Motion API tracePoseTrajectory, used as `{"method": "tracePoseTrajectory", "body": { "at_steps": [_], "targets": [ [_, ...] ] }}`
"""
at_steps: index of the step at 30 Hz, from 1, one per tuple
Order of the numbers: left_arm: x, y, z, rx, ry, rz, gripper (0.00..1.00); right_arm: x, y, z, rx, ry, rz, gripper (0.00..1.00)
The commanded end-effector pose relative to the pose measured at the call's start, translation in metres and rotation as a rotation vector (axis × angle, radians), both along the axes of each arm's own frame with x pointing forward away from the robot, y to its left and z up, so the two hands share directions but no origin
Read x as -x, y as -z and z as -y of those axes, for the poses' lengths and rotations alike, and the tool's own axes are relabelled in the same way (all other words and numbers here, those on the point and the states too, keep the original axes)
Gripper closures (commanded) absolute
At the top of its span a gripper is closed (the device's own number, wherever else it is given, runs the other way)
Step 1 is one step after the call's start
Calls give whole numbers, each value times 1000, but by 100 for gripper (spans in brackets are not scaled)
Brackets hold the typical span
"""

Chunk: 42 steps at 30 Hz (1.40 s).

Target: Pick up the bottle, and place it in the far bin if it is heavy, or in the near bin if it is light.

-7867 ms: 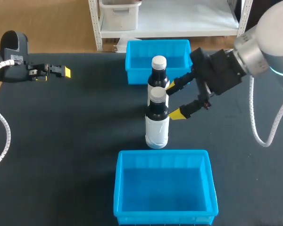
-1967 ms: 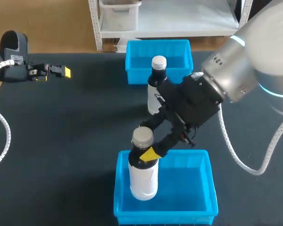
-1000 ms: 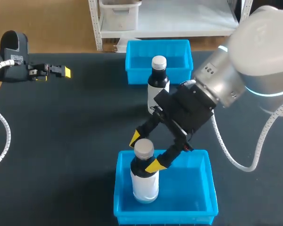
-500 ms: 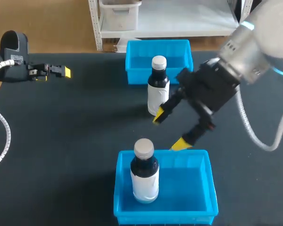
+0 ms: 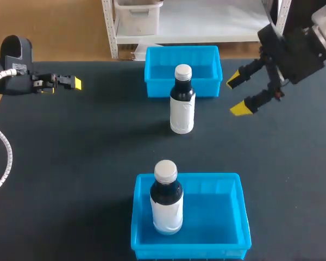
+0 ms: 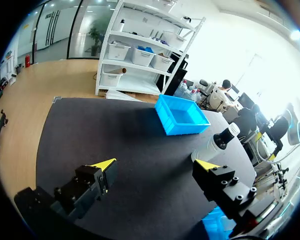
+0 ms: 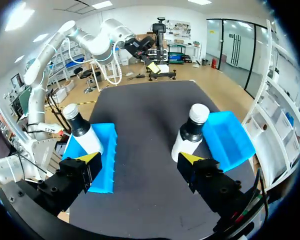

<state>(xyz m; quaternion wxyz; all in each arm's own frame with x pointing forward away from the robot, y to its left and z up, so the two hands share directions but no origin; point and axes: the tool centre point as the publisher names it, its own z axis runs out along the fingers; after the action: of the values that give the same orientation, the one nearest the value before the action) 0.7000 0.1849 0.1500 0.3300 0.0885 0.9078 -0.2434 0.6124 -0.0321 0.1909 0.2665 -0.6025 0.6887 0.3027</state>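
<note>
One bottle (image 5: 167, 199) now loose in the near bin (image 5: 217, 218); right fingers (image 5: 240, 108) wide apart, empty, well away.

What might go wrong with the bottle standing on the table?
The bottle on the table is tall and narrow, so the open right gripper might knock it over coming in from the side. It stands close to the far bin, so a finger might bump the bin's wall too.

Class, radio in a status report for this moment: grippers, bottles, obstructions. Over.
Left gripper open, empty. Right gripper open, empty, beside far bin. One bottle upright in near bin; other bottle on table before far bin.
</note>
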Motion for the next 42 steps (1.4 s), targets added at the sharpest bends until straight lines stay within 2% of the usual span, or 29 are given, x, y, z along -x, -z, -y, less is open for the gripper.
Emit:
{"method": "tracePoseTrajectory", "body": {
  "at_steps": [1,11,19,31,42],
  "targets": [
    [0,0,0,0,0,0,0,-25,9,-8,6,-3,-10,0],
    [0,0,0,0,0,0,0,-81,29,-31,-5,-18,-9,0],
    [0,0,0,0,0,0,0,-104,50,-58,-27,-46,-24,0],
    [0,0,0,0,0,0,0,-116,67,-77,-66,-48,-51,0],
    [0,0,0,0,0,0,0,-114,72,-94,-75,-50,-52,0]
  ]
}}
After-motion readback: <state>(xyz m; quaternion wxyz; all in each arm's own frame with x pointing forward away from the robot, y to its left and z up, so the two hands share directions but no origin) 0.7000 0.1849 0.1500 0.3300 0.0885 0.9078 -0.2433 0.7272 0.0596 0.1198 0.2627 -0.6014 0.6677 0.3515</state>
